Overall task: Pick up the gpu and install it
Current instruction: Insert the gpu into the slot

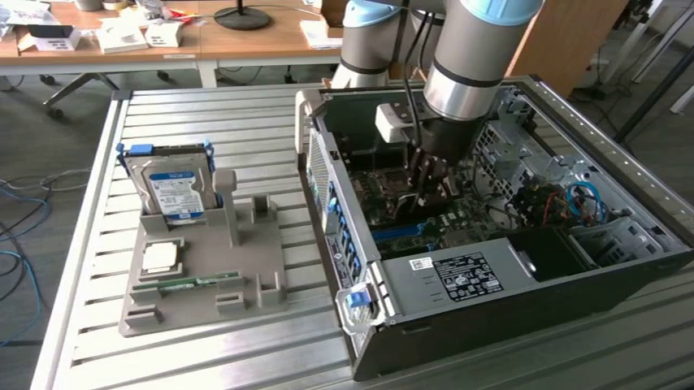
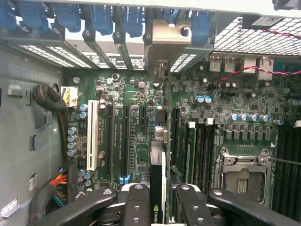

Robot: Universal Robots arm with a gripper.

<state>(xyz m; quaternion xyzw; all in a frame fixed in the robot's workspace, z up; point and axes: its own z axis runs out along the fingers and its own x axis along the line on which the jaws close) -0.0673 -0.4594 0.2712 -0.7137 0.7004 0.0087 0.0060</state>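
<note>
Findings, exterior view, left to right. Holder at the lower left of the frame carries the drive upright at its far end and the memory stick lying flat near its front. Case lies open at centre right, and the arm reaches from the upper edge into it. Gripper is deep inside the case, just above the motherboard.

Wrist view. Fingers are clamped on the gpu, one on each face. The card is held edge-on and runs away from the gripper across the motherboard towards the rear wall of the case. Its bracket stands among the blue latches at that wall. Two long black slots lie uncovered beside the card; whatever slot lies under the card is hidden by it.

Assessment: pickup is done, and installation is in hand at the insertion stage. Whether the card's edge has entered a slot cannot be told. Seating, in my judgement, calls for a straight push toward the board, with the card kept upright and the bracket square to the rear wall. A tilt would risk jamming the edge connector.
</note>
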